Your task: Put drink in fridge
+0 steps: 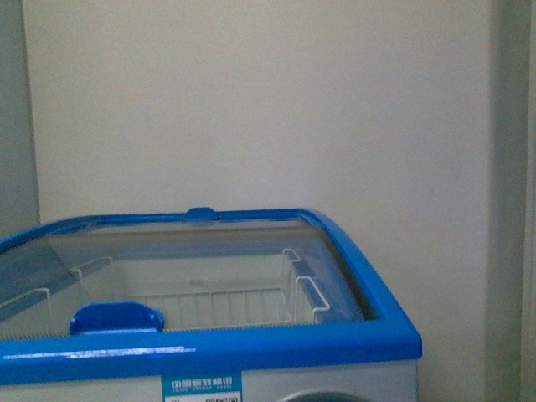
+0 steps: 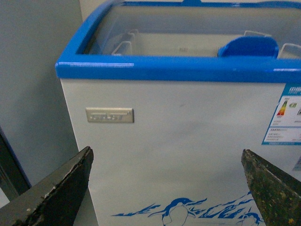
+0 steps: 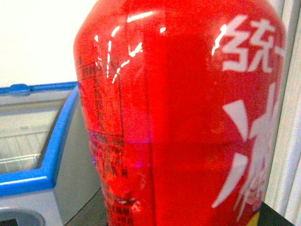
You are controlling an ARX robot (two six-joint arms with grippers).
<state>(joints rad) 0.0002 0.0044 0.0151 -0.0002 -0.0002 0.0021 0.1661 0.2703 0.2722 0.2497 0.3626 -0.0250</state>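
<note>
The fridge is a white chest cooler with a blue top rim and a curved glass lid; white wire baskets show inside. In the left wrist view the fridge fills the picture, with the penguin graphic low on its front wall. My left gripper is open and empty, its dark fingers spread wide in front of that wall. My right gripper is shut on the drink, whose red label with white characters fills the right wrist view; the gripper's fingers are hidden. The fridge's corner lies beyond it.
A blue handle sits on the glass lid near the fridge's front rim. A plain pale wall stands behind the fridge. A grey wall flanks the fridge in the left wrist view. A label sticker is on its front.
</note>
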